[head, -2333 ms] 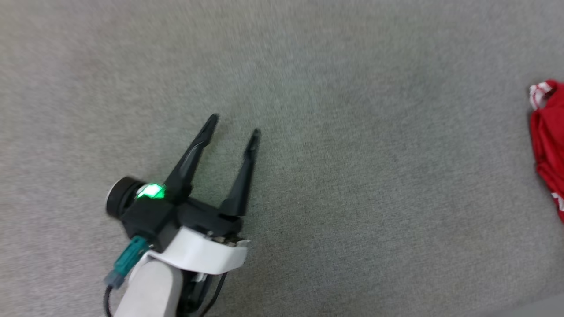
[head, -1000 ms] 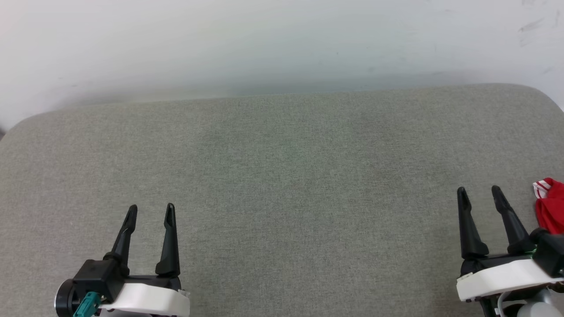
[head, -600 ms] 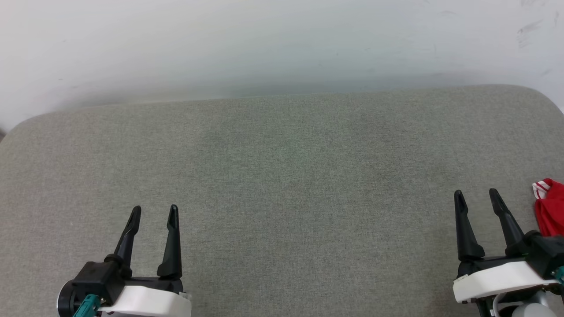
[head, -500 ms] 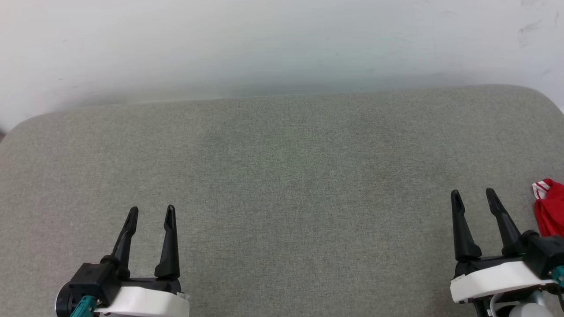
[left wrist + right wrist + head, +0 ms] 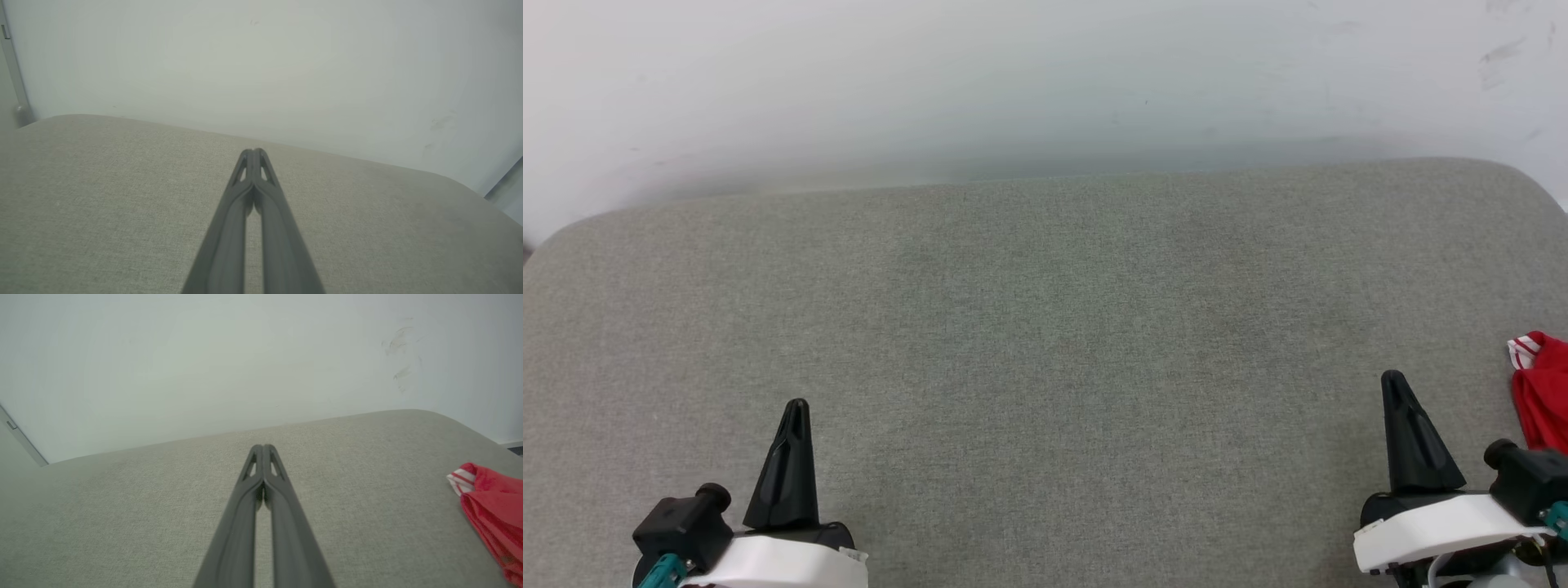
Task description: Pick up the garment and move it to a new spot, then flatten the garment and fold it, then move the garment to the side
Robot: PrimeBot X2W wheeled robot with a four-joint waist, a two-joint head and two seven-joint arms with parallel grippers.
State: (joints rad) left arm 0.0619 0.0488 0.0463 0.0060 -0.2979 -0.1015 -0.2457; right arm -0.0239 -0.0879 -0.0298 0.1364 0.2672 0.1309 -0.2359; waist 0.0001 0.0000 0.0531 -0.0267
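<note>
The garment (image 5: 1541, 392) is a crumpled red cloth with a red-white striped edge, lying at the far right rim of the grey cushioned surface (image 5: 1045, 327); most of it runs off the head view. The right wrist view has the garment (image 5: 490, 506) at its right edge. My right gripper (image 5: 1393, 380) rests low at the right, shut and empty, a short way left of the garment. At the lower left, my left gripper (image 5: 796, 407) is shut with nothing in it. Both wrist views show the fingertips pressed together, left gripper (image 5: 253, 152) and right gripper (image 5: 262, 447).
A pale wall (image 5: 1045, 82) rises right behind the surface's far edge. The surface has rounded far corners, and its right edge lies just beyond the garment. Wide bare fabric stretches between the two grippers.
Both grippers have gone from open to shut. Both have also drawn back slightly toward the bottom of the head view. The garment has stayed where it was.
</note>
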